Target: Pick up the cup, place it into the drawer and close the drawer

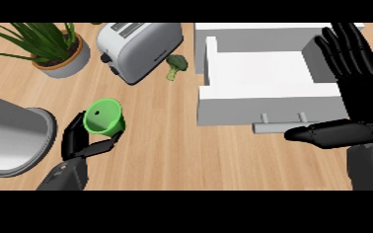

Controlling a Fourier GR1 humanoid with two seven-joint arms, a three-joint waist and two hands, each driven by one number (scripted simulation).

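- The cup (104, 117), green, sits tilted at the lower left of the wooden surface (182, 153), grasped by the left robot hand (79, 140).
- The right robot hand (350, 79) rests released, fingers straight, at the right edge over the white drawer (255, 74), which stands pulled out.
- A toaster (138, 49), broccoli (175, 65), potted plant (51, 47) and grey pot (22, 138) share the surface.

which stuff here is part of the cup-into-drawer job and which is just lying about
Part of the job:
- green cup, held in the left robot hand
- open white drawer
- right robot hand, open beside the drawer

Just lying about:
- toaster
- broccoli
- potted plant
- grey round vessel at the left edge
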